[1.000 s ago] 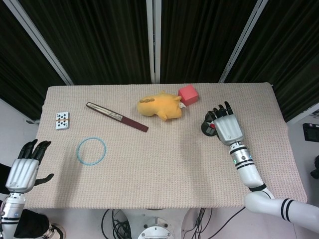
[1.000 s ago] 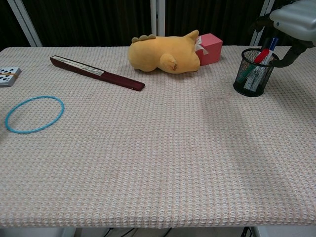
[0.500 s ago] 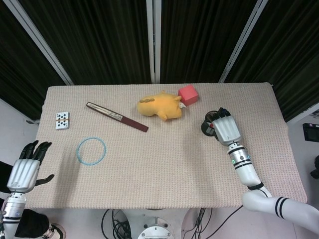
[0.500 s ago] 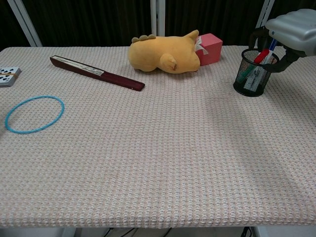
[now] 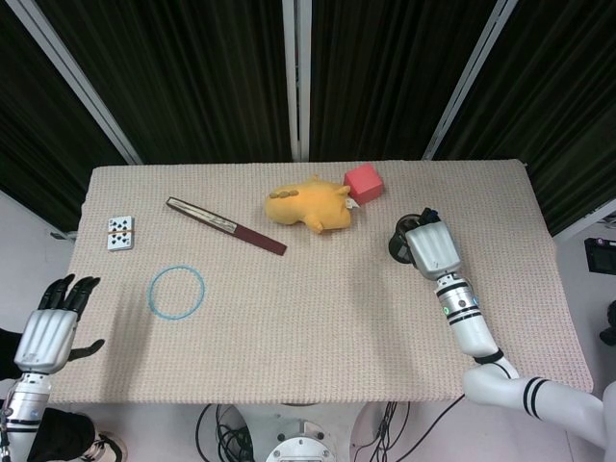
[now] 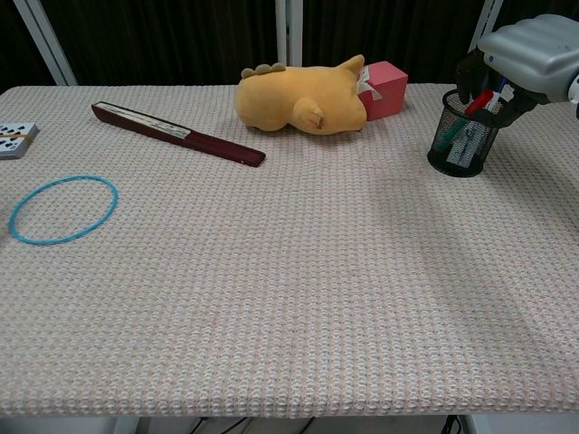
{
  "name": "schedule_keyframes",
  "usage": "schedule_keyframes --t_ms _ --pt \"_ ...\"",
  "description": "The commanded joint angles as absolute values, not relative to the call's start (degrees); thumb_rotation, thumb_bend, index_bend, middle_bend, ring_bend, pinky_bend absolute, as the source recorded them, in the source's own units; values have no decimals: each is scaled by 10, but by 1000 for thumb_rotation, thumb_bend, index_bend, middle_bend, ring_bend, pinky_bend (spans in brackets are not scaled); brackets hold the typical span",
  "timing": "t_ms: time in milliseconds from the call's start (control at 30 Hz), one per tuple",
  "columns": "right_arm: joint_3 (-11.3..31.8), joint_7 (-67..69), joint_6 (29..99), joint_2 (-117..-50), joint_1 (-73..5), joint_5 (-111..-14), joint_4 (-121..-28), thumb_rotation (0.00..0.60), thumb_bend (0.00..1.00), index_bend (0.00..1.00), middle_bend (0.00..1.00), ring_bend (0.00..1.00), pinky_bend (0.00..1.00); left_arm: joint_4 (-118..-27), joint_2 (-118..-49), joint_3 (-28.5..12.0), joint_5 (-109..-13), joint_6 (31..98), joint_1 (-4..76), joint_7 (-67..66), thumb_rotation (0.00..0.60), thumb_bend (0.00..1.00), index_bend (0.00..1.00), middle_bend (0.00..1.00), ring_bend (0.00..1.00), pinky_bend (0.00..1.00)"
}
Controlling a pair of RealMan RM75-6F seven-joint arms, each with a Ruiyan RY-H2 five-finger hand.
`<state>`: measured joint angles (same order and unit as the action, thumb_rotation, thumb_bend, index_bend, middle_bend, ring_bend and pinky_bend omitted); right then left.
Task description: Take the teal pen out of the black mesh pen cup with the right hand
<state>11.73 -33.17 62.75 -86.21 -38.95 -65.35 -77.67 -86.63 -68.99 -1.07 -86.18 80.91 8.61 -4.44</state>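
The black mesh pen cup point(image 6: 461, 137) stands at the table's right, near the back; in the head view only its left rim point(image 5: 396, 246) shows beside my hand. Through the mesh a teal pen point(image 6: 448, 137) leans right, and a red-capped pen point(image 6: 479, 101) sticks out at the top. My right hand point(image 6: 526, 47) point(image 5: 430, 247) sits directly over the cup, fingers curled down around the pen tops. Whether they pinch a pen is hidden. My left hand point(image 5: 48, 325) hangs off the table's left edge, fingers apart, holding nothing.
A yellow plush toy point(image 6: 300, 101) and a red box point(image 6: 384, 88) lie just left of the cup. Further left are a dark red folded fan point(image 6: 176, 133), a teal ring point(image 6: 63, 208) and a playing-card box point(image 5: 120, 232).
My right hand's fingers, spread a second ago, have curled down over the cup's mouth, and the hand has shifted slightly left. My left hand has drifted a little lower.
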Motion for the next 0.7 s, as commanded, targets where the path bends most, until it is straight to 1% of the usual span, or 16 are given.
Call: schedule_keyframes --t_ms 33,200,467,533,700 --pt "117 -338 629 -865 -390 -649 -775 600 346 527 454 438 431 -865 -690 -10 -862 808 86 -42 600 105 102 85 0 94" --pt "117 -340 629 -868 -390 -645 -774 600 353 537 452 447 440 -861 -690 -10 -861 806 87 -36 600 105 101 85 0 94" --pt "118 -334 638 -876 -389 -648 -764 600 392 641 518 514 502 -860 -690 -10 -861 806 87 -32 600 106 101 85 0 94" --pt "120 -331 643 -879 -389 -651 -760 600 420 672 537 532 520 -859 -690 -10 -862 806 87 -30 600 105 102 85 0 94" --pt "124 -325 655 -884 -386 -655 -755 600 446 706 564 558 551 -859 -691 -10 -862 805 88 -29 600 105 101 85 0 94"
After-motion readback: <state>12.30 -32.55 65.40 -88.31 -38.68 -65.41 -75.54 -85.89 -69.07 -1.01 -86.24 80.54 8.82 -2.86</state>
